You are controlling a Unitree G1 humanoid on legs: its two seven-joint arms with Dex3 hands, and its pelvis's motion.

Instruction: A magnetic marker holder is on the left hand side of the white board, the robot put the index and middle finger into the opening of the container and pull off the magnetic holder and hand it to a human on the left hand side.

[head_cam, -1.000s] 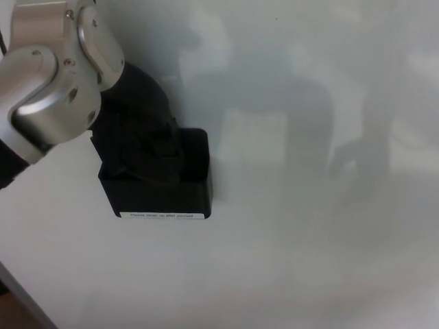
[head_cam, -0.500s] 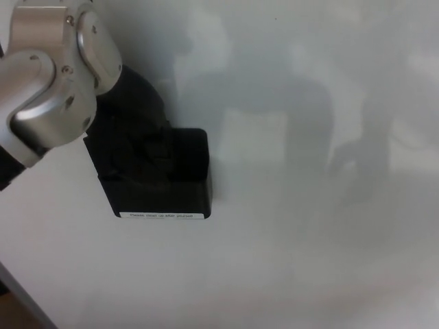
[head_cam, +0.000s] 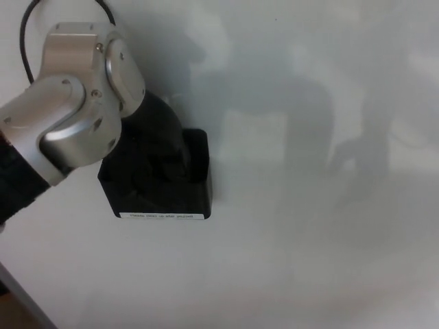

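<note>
Holder [head_cam: 180, 195] stuck to whiteboard [head_cam: 309, 205], left side. Left hand [head_cam: 156, 147] sits down in its top opening; can't tell the grip, black on black. Rigid box, likely light; magnet will resist, so hook the front wall.

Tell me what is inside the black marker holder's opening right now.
The left hand reaches down into the marker holder on the whiteboard. Its black fingers merge with the dark interior, so any markers or finger placement inside are hidden.
</note>
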